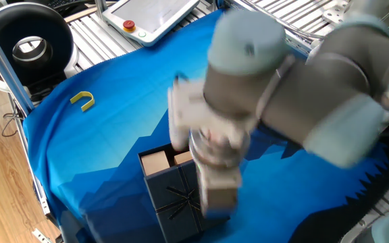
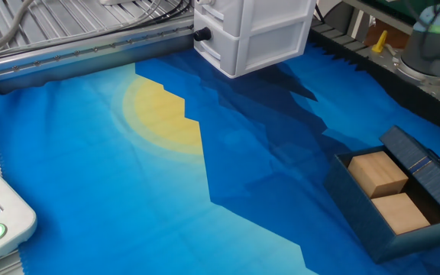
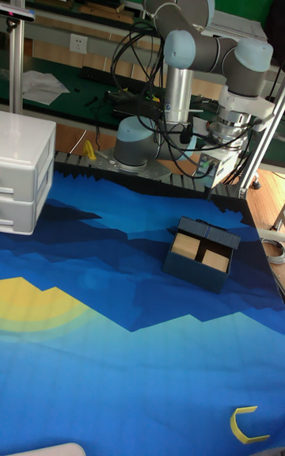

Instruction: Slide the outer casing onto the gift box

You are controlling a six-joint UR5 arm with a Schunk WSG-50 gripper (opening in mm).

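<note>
The gift box (image 1: 155, 162) is a dark tray holding two tan blocks (image 2: 388, 200) on the blue cloth. The outer casing (image 1: 179, 197), dark with a thin crossed ribbon on top, covers one end of the tray, and the blocks' end stays uncovered. In the other fixed view the casing (image 2: 421, 163) shows at the tray's right side. In the tall fixed view the box (image 3: 201, 255) lies below the arm. My gripper (image 1: 218, 202) is a blur in front of the casing's right part. Its fingers cannot be made out.
A yellow U-shaped piece (image 1: 82, 100) lies at the cloth's left edge. A white drawer unit (image 2: 254, 30) stands at one end of the table. A pendant with a red button (image 1: 150, 17) and a black round device (image 1: 29, 44) sit beyond the cloth.
</note>
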